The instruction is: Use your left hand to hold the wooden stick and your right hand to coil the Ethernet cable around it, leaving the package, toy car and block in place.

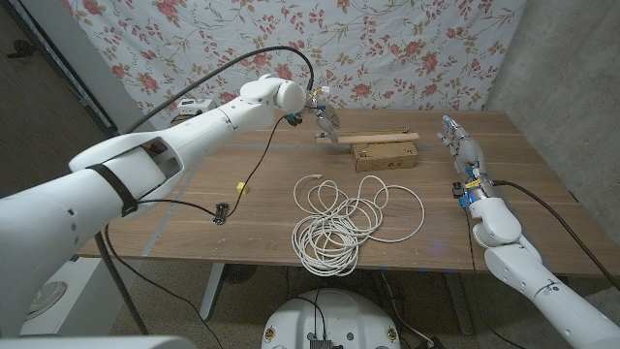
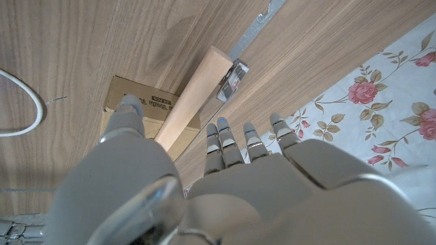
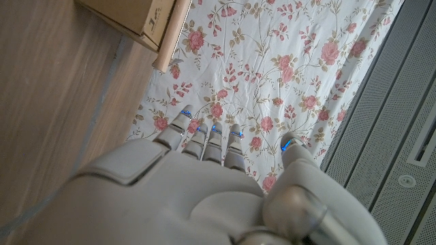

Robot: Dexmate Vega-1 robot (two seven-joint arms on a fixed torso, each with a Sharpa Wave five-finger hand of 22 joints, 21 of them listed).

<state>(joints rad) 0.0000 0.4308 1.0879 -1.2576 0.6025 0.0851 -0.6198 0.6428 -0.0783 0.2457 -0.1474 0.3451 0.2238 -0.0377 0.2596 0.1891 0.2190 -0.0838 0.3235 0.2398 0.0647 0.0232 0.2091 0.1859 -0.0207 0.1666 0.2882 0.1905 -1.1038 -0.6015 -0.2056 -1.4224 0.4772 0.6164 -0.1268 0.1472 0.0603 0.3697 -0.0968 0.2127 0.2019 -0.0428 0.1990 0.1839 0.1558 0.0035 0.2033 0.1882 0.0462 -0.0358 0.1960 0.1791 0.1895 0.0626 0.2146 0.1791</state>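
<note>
Left hand (image 1: 326, 123), fingers spread and holding nothing, hovers over the wooden stick (image 1: 373, 139) propped on the cardboard package (image 1: 385, 154), poised to grasp; right hand (image 1: 463, 150) waits unclenched beside the table edge; Ethernet cable (image 1: 341, 220) lies loose.

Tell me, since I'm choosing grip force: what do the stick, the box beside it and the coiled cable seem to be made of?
The stick looks like pale, smooth unfinished wood, with faint grain. The box seems plain brown cardboard, matte with printed lettering. The cable appears white plastic-jacketed, slightly glossy and flexible, lying in loose loops.
</note>
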